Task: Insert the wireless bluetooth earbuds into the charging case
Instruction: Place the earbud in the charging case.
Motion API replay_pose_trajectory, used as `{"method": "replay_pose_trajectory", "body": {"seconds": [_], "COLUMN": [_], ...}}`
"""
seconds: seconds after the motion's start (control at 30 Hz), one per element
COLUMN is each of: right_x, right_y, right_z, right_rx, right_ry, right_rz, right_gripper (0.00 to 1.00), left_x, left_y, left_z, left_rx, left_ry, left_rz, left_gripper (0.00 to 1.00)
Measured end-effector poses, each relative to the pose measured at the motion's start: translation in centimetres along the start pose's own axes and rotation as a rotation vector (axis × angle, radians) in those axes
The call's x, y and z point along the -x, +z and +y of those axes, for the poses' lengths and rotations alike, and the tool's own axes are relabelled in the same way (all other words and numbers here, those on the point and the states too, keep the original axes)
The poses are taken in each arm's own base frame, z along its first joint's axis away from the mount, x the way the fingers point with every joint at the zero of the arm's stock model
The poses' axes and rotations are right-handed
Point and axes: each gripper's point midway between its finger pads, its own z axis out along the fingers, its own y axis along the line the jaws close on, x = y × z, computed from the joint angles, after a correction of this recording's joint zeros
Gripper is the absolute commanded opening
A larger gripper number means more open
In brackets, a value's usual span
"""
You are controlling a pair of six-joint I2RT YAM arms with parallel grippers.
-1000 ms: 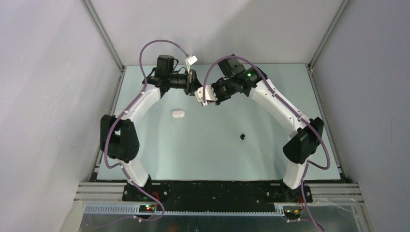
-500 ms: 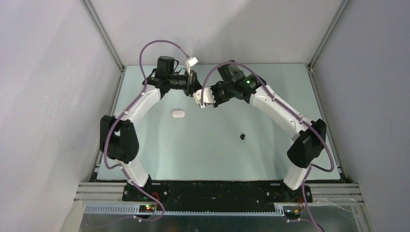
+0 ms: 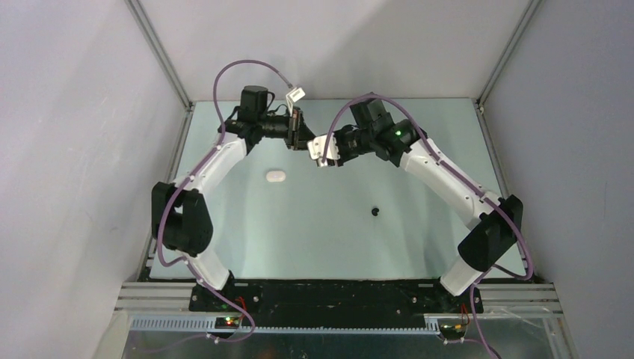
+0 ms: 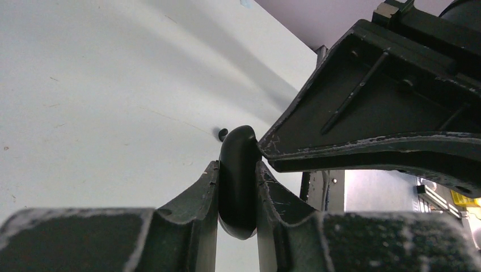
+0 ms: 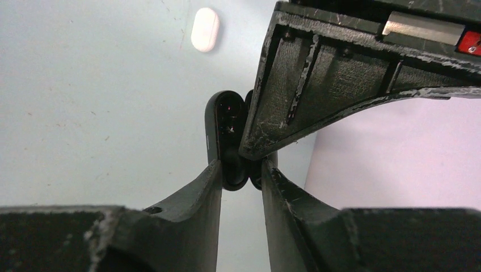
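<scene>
A black charging case (image 4: 237, 181) stands on edge between the fingers of my left gripper (image 4: 237, 165), which is shut on it. In the right wrist view this case (image 5: 224, 130) hangs open, its two halves apart. The jaws of my right gripper (image 5: 241, 164) stand apart on either side of its lower end. Both grippers meet above the far middle of the table (image 3: 308, 143). One tiny black earbud (image 3: 375, 212) lies alone on the table, and shows again as a black earbud (image 4: 222, 134) beyond the case. Whether any bud sits inside the case is hidden.
A white pill-shaped case (image 3: 276, 176) lies shut on the table, left of the middle, and the right wrist view also catches this white case (image 5: 205, 29). Metal frame posts and grey walls bound the table at the back and sides.
My right gripper's jaws have parted from shut. The right arm has shifted a little to the right, its elbow swinging outward. The left arm holds still with the case.
</scene>
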Motion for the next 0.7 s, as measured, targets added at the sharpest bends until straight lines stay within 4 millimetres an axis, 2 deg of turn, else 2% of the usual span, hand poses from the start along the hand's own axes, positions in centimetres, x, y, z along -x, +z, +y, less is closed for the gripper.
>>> {"method": "replay_pose_trajectory", "body": {"seconds": [0.23, 0.43, 0.57, 0.7], "right_x": [0.2, -0.6, -1.4, -1.8], "right_y": [-0.9, -3.2, -5.3, -6.1], "right_z": [0.7, 1.2, 0.0, -2.0], "right_rx": [0.029, 0.034, -0.026, -0.094], "right_ry": [0.075, 0.187, 0.338, 0.482], "right_rz": [-0.019, -0.032, -0.061, -0.113], "right_gripper": [0.42, 0.47, 0.49, 0.40], "left_x": [0.4, 0.5, 0.5, 0.7], "left_y": [-0.1, -0.2, -0.3, -0.4], "left_z": [-0.4, -0.5, -0.5, -0.7], "left_rx": [-0.005, -0.004, -0.003, -0.004], "left_ry": [0.017, 0.024, 0.037, 0.065], "left_rz": [-0.009, -0.011, -0.013, -0.016], "left_gripper": [0.00, 0.00, 0.00, 0.00]}}
